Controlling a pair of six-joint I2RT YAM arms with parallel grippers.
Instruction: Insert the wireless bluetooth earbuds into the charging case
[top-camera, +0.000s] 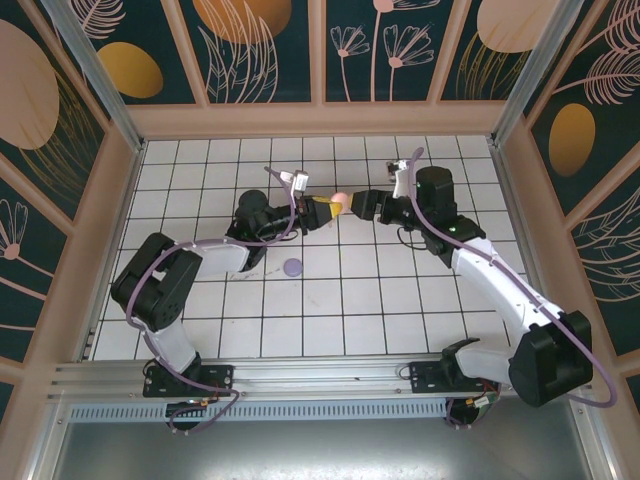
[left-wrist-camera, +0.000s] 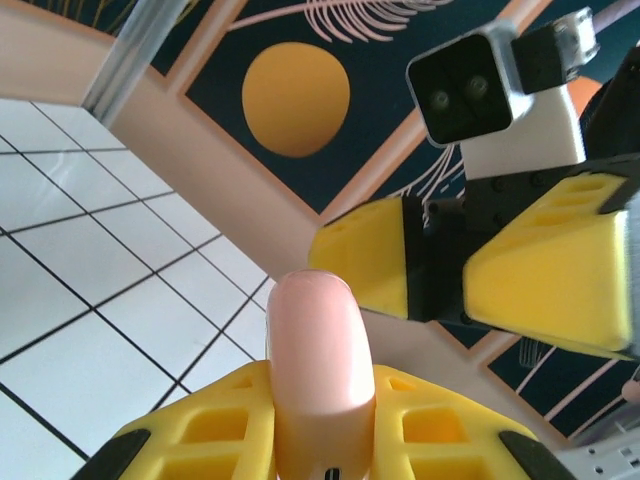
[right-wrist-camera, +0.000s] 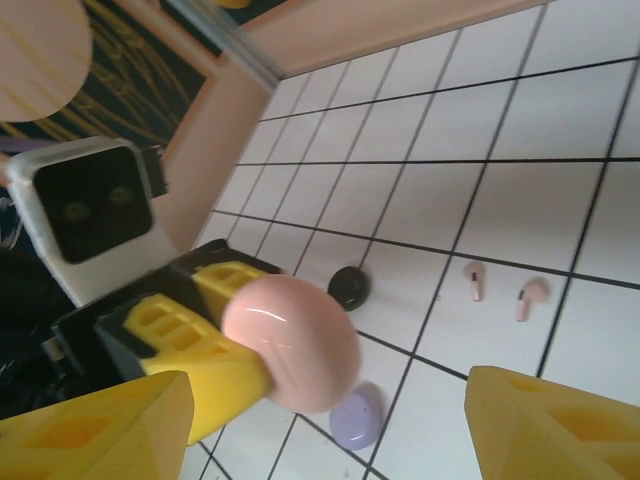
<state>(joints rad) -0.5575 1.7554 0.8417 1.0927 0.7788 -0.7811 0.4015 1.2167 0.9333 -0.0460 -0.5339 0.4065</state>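
A round pink charging case stands edge-up between the yellow fingers of my left gripper, which is shut on it and holds it above the tiles. In the top view the case hangs mid-table between both grippers. My right gripper faces it, open, its fingers spread wide and just short of the case. Two pink earbuds lie loose on a white tile below.
A black round case and a lilac round case rest on the tiles under the grippers; the lilac one sits near the left arm's forearm. Patterned walls enclose the tiled floor on three sides.
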